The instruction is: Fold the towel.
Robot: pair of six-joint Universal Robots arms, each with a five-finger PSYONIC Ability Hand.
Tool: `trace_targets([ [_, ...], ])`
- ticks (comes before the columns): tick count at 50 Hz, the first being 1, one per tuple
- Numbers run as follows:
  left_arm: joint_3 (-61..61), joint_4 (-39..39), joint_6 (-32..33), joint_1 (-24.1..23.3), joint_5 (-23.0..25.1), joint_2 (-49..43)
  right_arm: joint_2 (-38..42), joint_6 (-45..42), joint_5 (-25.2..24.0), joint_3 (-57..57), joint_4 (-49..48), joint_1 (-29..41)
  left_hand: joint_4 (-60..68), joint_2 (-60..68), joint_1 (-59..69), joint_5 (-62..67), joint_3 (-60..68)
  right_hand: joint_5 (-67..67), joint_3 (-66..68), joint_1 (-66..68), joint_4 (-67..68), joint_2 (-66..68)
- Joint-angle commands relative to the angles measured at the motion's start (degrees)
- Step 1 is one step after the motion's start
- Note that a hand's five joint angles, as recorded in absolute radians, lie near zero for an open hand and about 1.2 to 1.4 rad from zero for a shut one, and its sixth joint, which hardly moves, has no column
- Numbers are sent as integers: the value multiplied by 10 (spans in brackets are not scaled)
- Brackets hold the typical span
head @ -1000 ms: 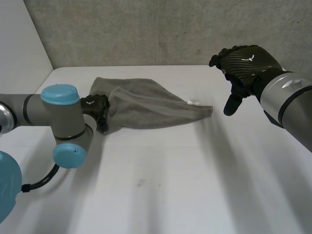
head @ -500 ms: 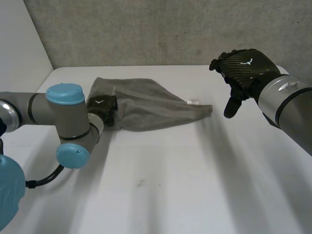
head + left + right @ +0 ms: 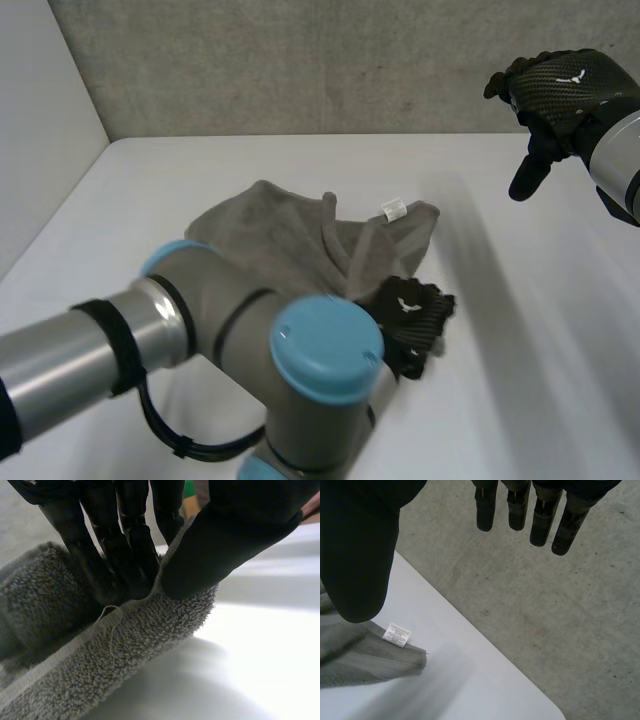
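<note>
Left hand [image 3: 410, 318] pinches the towel [image 3: 285, 240] edge btw thumb & fingers, near-right of the heap at mid table [image 3: 530, 380]. You should keep that pinch firm & carry the edge low toward the tag [image 3: 393, 209] corner. Right hand [image 3: 560, 92] hangs spread & empty, far right. Vs 0.5 s ago: left hand sat at the towel's left end w/ cloth stretched out, now it's bunched.

Grey left arm [image 3: 120, 345], light-blue cap [image 3: 327, 347]; black left hand [image 3: 410, 318], right hand [image 3: 560, 88].

One grey towel [image 3: 280, 235] with one white label [image 3: 393, 209]. One white counter [image 3: 520, 330]. Two black robot hands: one left hand [image 3: 410, 320], one right hand [image 3: 560, 90]. Two grey arms: one left arm [image 3: 130, 340], one right arm [image 3: 625, 150].
</note>
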Motion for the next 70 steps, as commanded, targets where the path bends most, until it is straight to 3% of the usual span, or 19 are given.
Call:
trace_targets([
  [1, 6, 30, -4, -21, 8, -11, 0, 0, -1, 7, 5, 4, -29, -28, 3, -22, -28, -30, -23, -22, -34, -35],
  [2, 8, 29, -4, -20, 9, -10, 0, 0, -1, 7, 5, 4, -250, -249, -218, -244, -249, -30, -23, -22, -34, -35],
  [3, 8, 29, -4, -20, 9, -10, 0, 0, -1, 9, 8, 6, -252, -252, -221, -246, -251, -30, -23, -22, -34, -35],
  [4, 8, 24, -3, -14, 9, -6, 0, -1, -1, 9, 10, 8, -410, -410, -379, -404, -410, -30, -23, -22, -34, -35],
  [5, 8, 23, -4, -8, 8, 0, 0, -1, -1, 9, 10, 8, -482, -481, -450, -476, -481, -30, -23, -22, -34, -35],
  [8, 3, 18, -4, 9, 6, 14, 1, -2, -2, 10, 28, 10, -506, -506, -475, -500, -505, -30, -23, -22, -34, -35],
  [10, -25, 9, -4, 59, 5, 65, 1, -9, -6, 11, 38, 10, -528, -527, -496, -522, -527, -30, -23, -22, -34, -35],
  [21, -139, 2, -1, 212, 21, 216, 19, -164, -108, 121, 70, 10, -530, -529, -498, -523, -529, -30, -23, -22, -34, -35],
  [28, -187, 1, -2, 277, 39, 242, 47, -269, -160, 186, 61, 30, -528, -528, -497, -522, -527, -30, -23, -22, -34, -35],
  [34, -232, 1, -4, 311, 44, 248, 58, -295, -162, 221, 34, 58, -530, -529, -498, -523, -529, -30, -23, -22, -34, -35],
  [40, -275, 1, -4, 320, 46, 248, 55, -341, -167, 274, -42, 62, -536, -536, -505, -530, -536, -30, -23, -22, -34, -35],
  [52, -300, 1, -5, 322, 45, 250, 78, -432, -162, 315, -57, 73, -555, -554, -523, -549, -554, -30, -23, -22, -34, -35],
  [53, -300, 1, -5, 322, 45, 250, 86, -443, -161, 315, -59, 72, -555, -554, -523, -549, -554, -3, 5, 5, -7, -8],
  [55, -301, 0, -5, 322, 45, 255, 95, -449, -158, 303, -79, 66, -553, -553, -522, -547, -553, 180, 187, 188, 176, 175],
  [56, -301, 0, -5, 322, 45, 255, 95, -449, -158, 303, -79, 66, -553, -553, -522, -547, -553, 181, 188, 189, 177, 176],
  [57, -303, 0, -5, 322, 45, 258, 95, -449, -158, 301, -100, 65, -550, -549, -518, -544, -549, 294, 302, 302, 290, 290],
  [58, -305, 0, -5, 321, 45, 263, 95, -449, -158, 300, -101, 65, -548, -548, -517, -542, -548, 295, 303, 304, 291, 291],
  [60, -306, 0, -5, 320, 45, 267, 96, -452, -152, 287, -163, 64, -543, -543, -512, -537, -542, 645, 653, 653, 641, 640],
  [70, -309, -15, -40, 288, 57, 280, 94, -422, -97, 218, -183, 69, -533, -533, -502, -527, -532, 670, 677, 678, 666, 665],
])
